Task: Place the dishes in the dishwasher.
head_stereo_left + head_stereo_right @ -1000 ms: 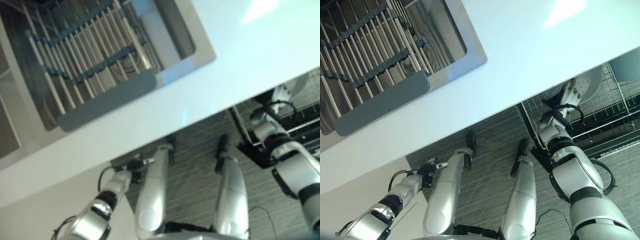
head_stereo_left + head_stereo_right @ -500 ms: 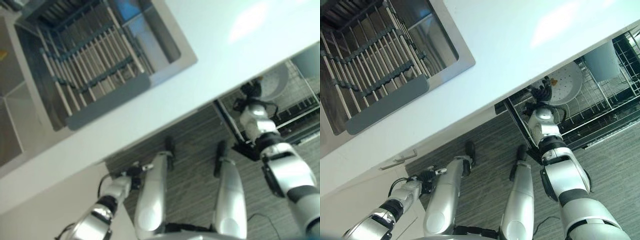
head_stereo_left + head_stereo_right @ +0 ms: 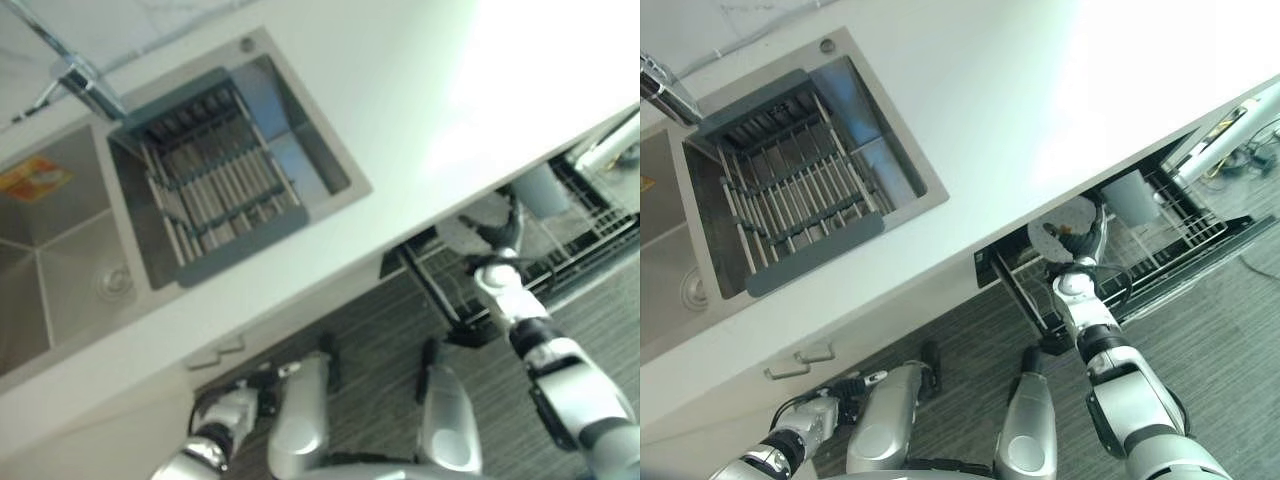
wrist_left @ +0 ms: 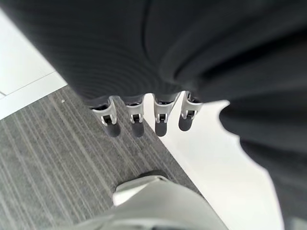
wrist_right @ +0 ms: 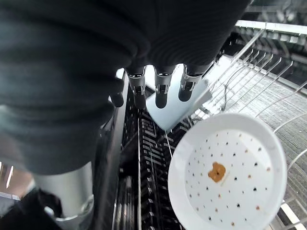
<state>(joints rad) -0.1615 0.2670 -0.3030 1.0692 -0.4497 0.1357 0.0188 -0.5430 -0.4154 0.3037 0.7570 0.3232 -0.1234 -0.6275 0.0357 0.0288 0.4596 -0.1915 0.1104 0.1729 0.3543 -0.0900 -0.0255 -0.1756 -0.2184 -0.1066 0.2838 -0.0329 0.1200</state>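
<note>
A white plate (image 5: 230,177) with small dots and an orange mark stands on edge in the pulled-out dishwasher rack (image 3: 1170,235) under the counter. In the right eye view the plate (image 3: 1060,213) is just beyond my right hand (image 3: 1080,245). The hand's fingers (image 5: 161,91) are relaxed and hold nothing, a short gap away from the plate. A pale cup (image 3: 1128,197) sits in the rack behind the plate. My left hand (image 3: 848,386) hangs low by the cabinet front, its fingers (image 4: 136,117) loose over the floor.
A white counter (image 3: 1040,90) runs over the dishwasher. A steel sink (image 3: 660,270) holds a grey slatted drying rack (image 3: 800,195), with a faucet (image 3: 75,80) behind it. Cabinet handles (image 3: 805,360) show below the counter edge. Grey striped floor lies in front.
The whole picture has shifted, bringing the sink and faucet into view. My right hand has risen and turned beside the plate in the rack. The left hand still hangs low.
</note>
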